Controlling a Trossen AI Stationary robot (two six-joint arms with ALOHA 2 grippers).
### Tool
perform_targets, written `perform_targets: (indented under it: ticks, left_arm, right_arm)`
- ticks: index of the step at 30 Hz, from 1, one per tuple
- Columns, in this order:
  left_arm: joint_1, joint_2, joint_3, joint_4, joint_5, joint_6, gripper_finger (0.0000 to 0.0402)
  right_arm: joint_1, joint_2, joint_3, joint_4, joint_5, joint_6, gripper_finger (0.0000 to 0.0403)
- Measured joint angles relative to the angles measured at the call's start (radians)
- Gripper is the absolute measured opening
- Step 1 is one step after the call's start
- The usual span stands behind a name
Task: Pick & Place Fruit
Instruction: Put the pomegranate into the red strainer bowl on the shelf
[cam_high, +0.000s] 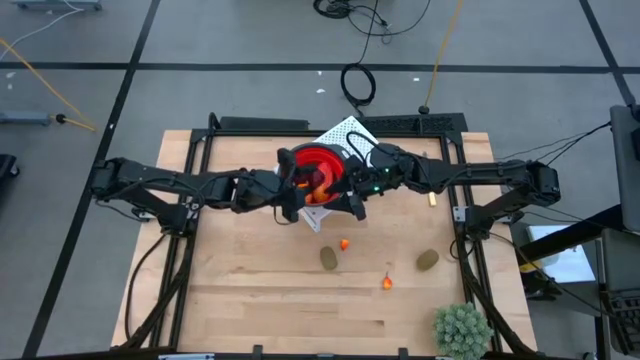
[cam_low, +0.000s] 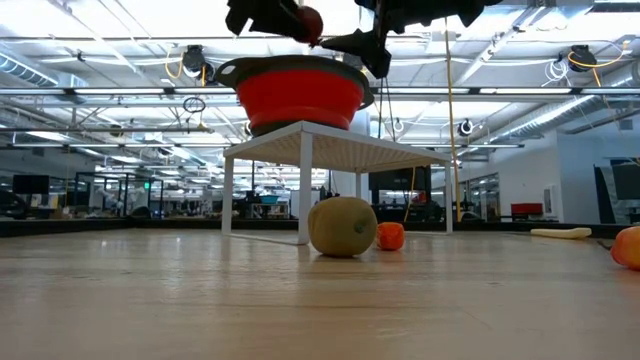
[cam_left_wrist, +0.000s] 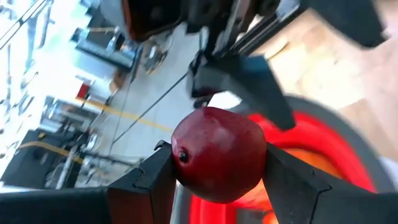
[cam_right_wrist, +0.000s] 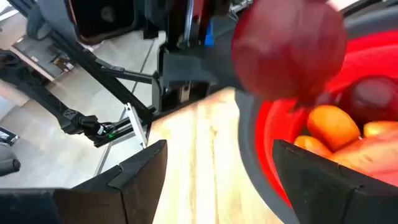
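Holding a dark red ball (cam_left_wrist: 219, 154) right over the bowl (cam_low: 300, 92), the left end effector (cam_left_wrist: 217, 171) looks ready to drop it in next, while the right end effector (cam_right_wrist: 221, 158) hangs open alongside.

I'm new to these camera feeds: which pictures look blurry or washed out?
Right wrist view: the red ball is smeared, close to the lens. Left wrist view: the ball is sharp between the fingers, the room behind bleached. Low view: ceiling lights glare above the bowl.
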Motion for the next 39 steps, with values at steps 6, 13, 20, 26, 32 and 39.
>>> perform_targets:
  ticks: [6,13,20,26,32,39]
  left_arm:
    - [0.031,-0.013,0.000,-0.006,-0.068,-0.002,0.0200]
    - [0.055,-0.057,0.000,0.001,-0.129,-0.073,0.0200]
    - [0.067,-0.117,0.000,0.038,-0.133,-0.207,0.0200]
    - [0.077,-0.164,0.001,0.048,-0.129,-0.416,0.0200]
    - [0.084,-0.199,0.000,0.045,-0.103,-0.669,0.0200]
    - [0.084,-0.209,0.000,0.044,-0.084,-0.924,0.0200]
  right_arm:
    - [0.000,-0.015,0.001,-0.065,0.000,-0.007,0.0280]
    - [0.001,-0.060,0.000,-0.190,0.003,-0.127,0.0239]
    - [0.002,-0.143,-0.049,-0.224,0.034,-0.217,0.0148]
    - [0.002,-0.249,-0.137,-0.186,0.096,-0.270,0.0059]
    - [0.002,-0.380,-0.234,-0.186,0.170,-0.321,0.0006]
    - [0.002,-0.515,-0.319,-0.184,0.246,-0.323,0.0002]
